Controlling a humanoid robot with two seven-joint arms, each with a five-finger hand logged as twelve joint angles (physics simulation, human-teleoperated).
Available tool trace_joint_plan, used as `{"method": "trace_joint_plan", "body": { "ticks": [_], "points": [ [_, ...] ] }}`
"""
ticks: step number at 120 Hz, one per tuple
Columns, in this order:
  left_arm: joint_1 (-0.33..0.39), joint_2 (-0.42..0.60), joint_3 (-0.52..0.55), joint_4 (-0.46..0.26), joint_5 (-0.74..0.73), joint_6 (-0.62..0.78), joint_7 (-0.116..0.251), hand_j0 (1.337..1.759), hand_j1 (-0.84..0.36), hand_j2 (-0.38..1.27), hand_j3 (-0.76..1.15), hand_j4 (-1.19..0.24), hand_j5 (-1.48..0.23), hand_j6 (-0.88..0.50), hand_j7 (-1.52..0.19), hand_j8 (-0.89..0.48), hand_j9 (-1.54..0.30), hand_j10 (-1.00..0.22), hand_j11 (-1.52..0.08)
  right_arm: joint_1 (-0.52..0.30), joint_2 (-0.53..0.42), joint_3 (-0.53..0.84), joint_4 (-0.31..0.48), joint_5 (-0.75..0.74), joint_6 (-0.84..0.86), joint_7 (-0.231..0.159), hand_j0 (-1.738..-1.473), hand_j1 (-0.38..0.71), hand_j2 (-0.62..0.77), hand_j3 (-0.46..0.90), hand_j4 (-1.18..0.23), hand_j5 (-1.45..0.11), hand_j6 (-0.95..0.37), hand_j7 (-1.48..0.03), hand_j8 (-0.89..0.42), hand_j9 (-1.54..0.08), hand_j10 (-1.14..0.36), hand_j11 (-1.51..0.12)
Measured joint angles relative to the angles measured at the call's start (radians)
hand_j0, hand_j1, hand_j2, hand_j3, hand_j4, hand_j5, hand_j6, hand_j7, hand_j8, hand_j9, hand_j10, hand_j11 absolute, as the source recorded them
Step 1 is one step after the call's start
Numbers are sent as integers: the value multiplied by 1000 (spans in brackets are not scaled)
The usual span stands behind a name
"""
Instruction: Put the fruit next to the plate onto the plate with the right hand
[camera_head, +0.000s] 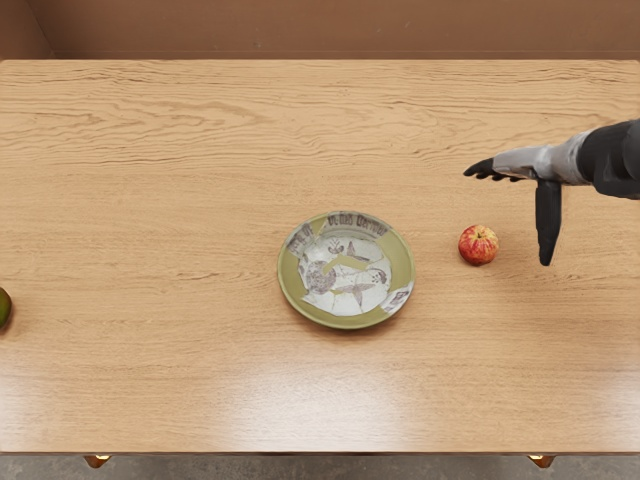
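One apple (478, 244) beside plate (293, 285) | right robot hand (538, 176) splayed, empty | green fruit (3, 307) far-left

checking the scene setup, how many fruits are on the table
2: a red apple right of the plate, and a greenish fruit cut off at the picture's left edge; none looks hidden.

Only the right arm (615, 158) shows, and its visible forearm section is a bulky, rounded casing in very dark grey, almost black, with a matte finish. Toward the wrist it narrows into a lighter silver-grey cuff (575, 158) with a soft metallic sheen. The right hand (535, 165) carries the same silver-grey across its back, while the fingers (485, 171) are black, slim and round-tipped. The thumb (548, 220), also black, is a long, flat-sided bar that tapers toward its end.
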Motion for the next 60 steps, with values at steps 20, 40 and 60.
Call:
{"method": "trace_joint_plan", "body": {
  "ticks": [20, 40, 60],
  "points": [
    [1, 0, 0, 0, 0, 0, 0, 1658, 55, 49, 0, -245, -318, -245, -318, -245, -318, -245, -318, -46, 54, 0, 14, -69, -98, -1, -1658, -317, -5, 0, -32, -36, -34, -36, -33, -36, -31, -36],
    [1, 0, 0, 0, 0, 0, 0, 1658, 55, 49, 0, -245, -318, -245, -318, -245, -318, -245, -318, -93, 78, -1, 36, -86, -165, -1, -1658, -317, -4, 0, -32, -37, -34, -36, -33, -37, -31, -36],
    [1, 0, 0, 0, 0, 0, 0, 1658, 55, 49, 0, -245, -318, -245, -318, -245, -318, -245, -318, -137, 98, -3, 44, -157, -239, -2, -1658, -317, -4, 0, -32, -37, -34, -36, -33, -37, -31, -36]
  ]
}}
